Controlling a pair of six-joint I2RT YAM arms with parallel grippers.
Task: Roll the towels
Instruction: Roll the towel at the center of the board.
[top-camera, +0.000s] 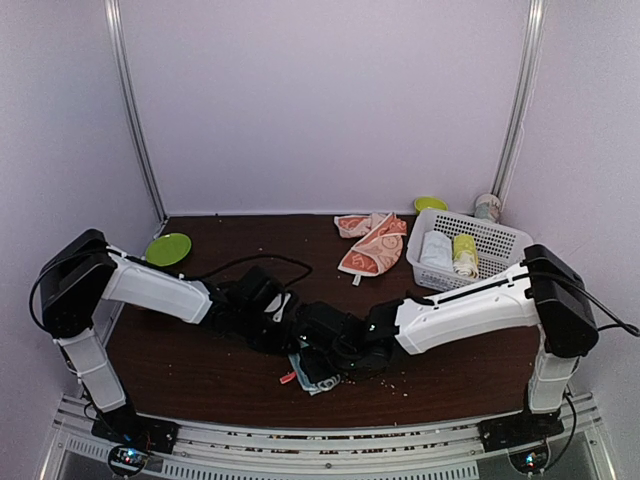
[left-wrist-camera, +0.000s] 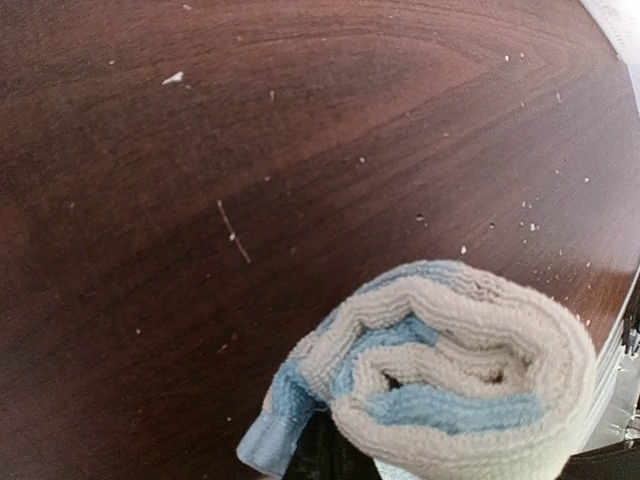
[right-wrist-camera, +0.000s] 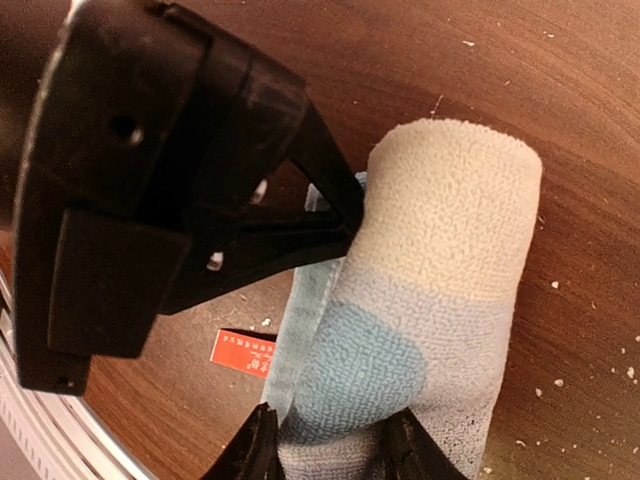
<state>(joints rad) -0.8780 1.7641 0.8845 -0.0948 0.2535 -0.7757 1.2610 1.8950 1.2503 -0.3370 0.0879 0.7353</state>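
- Where the two arms meet at the front middle of the surface (top-camera: 200, 370), the left jaws are together at the side of the blue towel (right-wrist-camera: 440, 300).
- The right jaws stand part-way apart around the near end of that towel. The cloth lies between the fingers, which do not grip it yet.
- The blue towel is rolled into a thick cylinder lying on its side on the surface. The left wrist view shows the spiral of its end, with a loose blue hem sticking out at the lower left.
- A small red label (right-wrist-camera: 245, 352) shows just beside the roll; whether it is sewn to the towel cannot be told.
- The orange towel (top-camera: 375, 248) lies unrolled and rumpled at the back of the surface, well apart from the arms and just beside a white basket (top-camera: 500, 238).
- In the basket, a white roll (top-camera: 436, 250) and a yellow-green roll (top-camera: 465, 255) lie side by side.
- A green plate (top-camera: 168, 248) lies at the back left.
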